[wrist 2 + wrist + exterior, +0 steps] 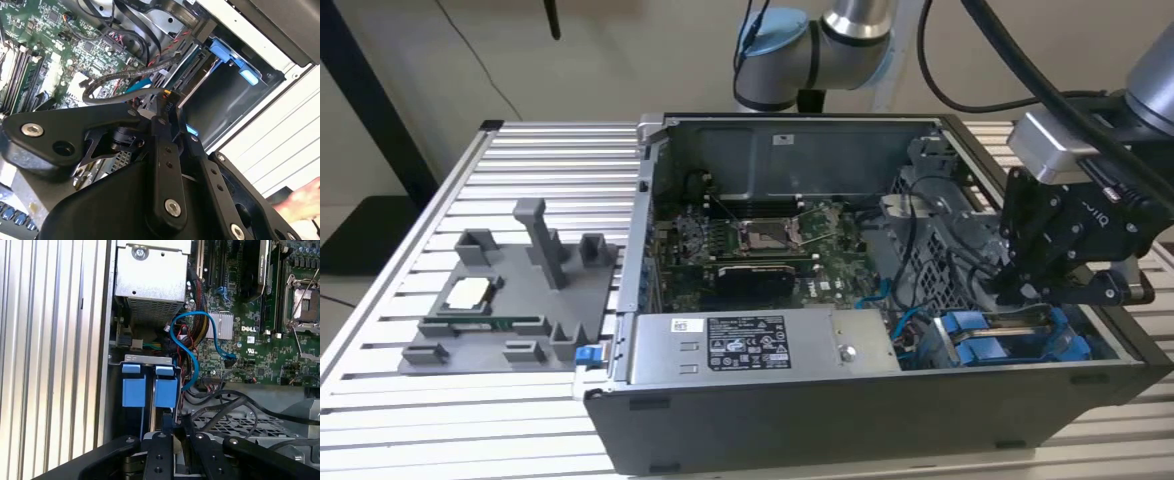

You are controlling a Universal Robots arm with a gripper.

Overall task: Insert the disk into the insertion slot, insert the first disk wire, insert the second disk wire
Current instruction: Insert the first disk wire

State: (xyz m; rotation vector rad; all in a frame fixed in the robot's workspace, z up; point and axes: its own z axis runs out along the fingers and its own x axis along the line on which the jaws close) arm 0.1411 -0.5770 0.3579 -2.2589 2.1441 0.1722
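Here I am, gripper down inside the case, jaws pinched together on a black wire by its plug. The disk sits in its slot, connector edge facing me, so I hold the plug just beside it.

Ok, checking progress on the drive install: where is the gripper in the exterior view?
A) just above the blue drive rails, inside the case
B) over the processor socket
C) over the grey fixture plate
A: the gripper hangs inside the open case, just above the blue rails of the insertion slot, at the exterior view's right.
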